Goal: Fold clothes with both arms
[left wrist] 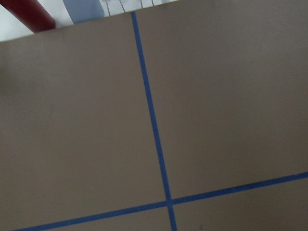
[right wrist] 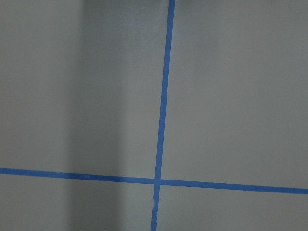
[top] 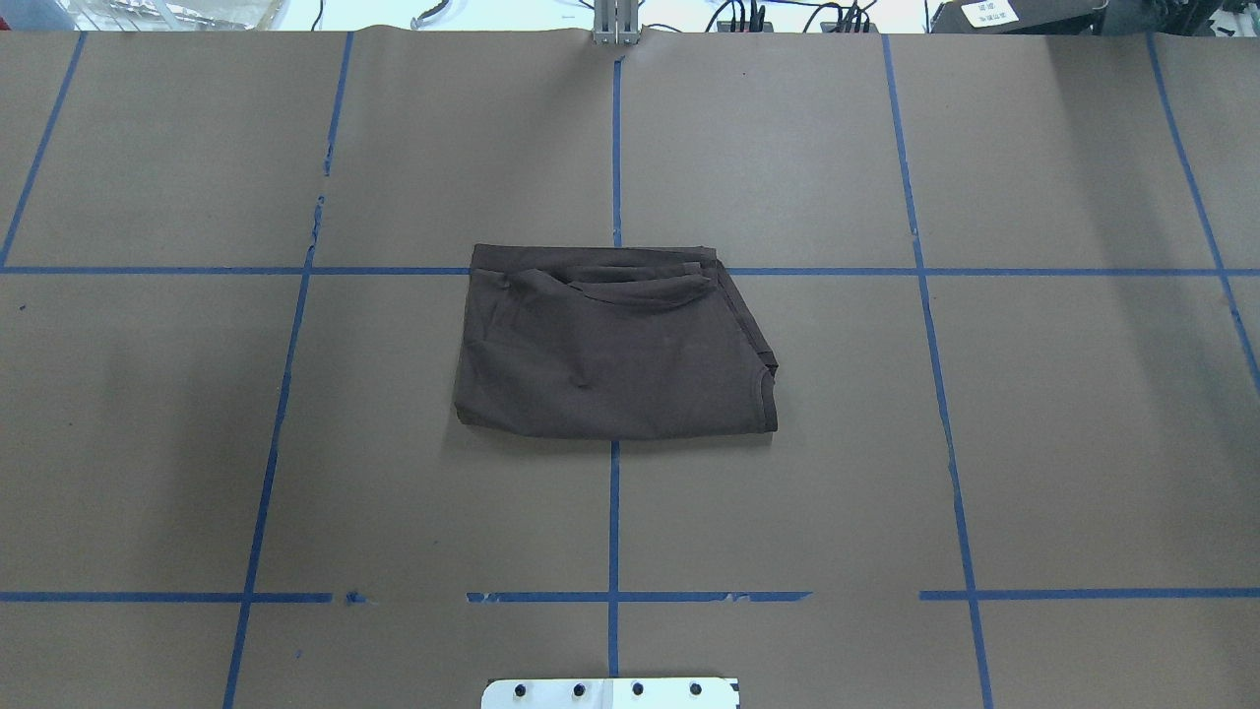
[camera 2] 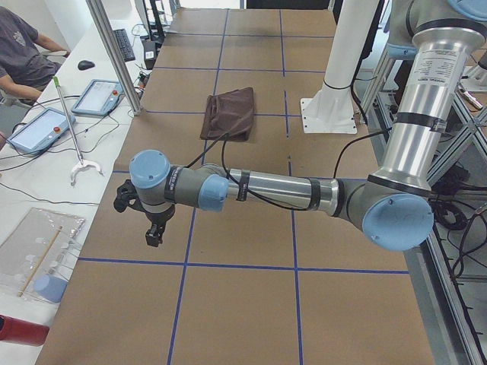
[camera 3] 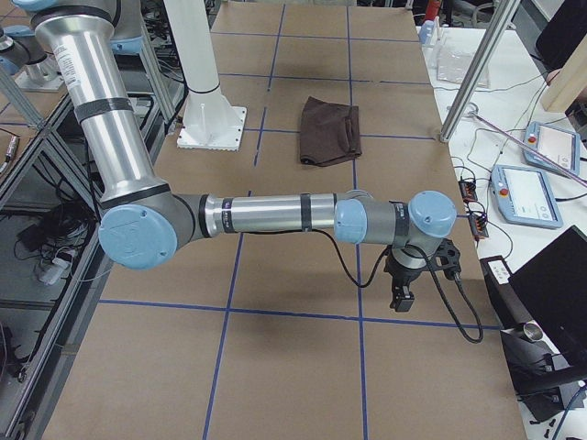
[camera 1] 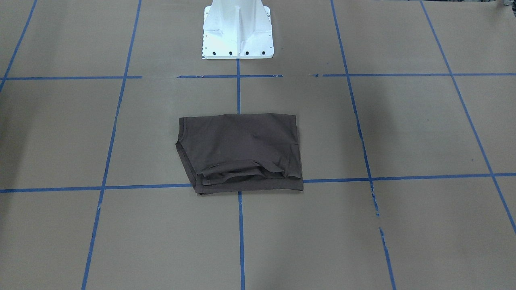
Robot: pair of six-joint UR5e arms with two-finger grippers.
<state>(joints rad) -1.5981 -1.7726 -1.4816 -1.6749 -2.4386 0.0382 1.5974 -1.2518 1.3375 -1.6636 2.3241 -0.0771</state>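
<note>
— Taken from the left, where is the T-shirt found relative to the fingers?

— The left gripper [camera 2: 154,232] is seen only from the side, hung over bare paper toward the left end of the table [top: 148,443]; its fingers are parted. The T-shirt [top: 615,345] is laid folded at the middle of the table, astride the centre tape line [top: 613,512], so it lies inward from that gripper and well apart. The right gripper [camera 3: 402,295] is held likewise toward the right end, and its fingers are parted too. Neither arm is judged clearly nearer.

— And how is the shirt pointed?

— Its long axis is run across the table, left to right. The left end appears closed by a smooth fold. The loose stacked layers are turned to the far edge, away from the white base bracket [top: 610,692]. The ribbed collar [top: 766,382] is shown at the right end. The folding is judged all but done
</note>
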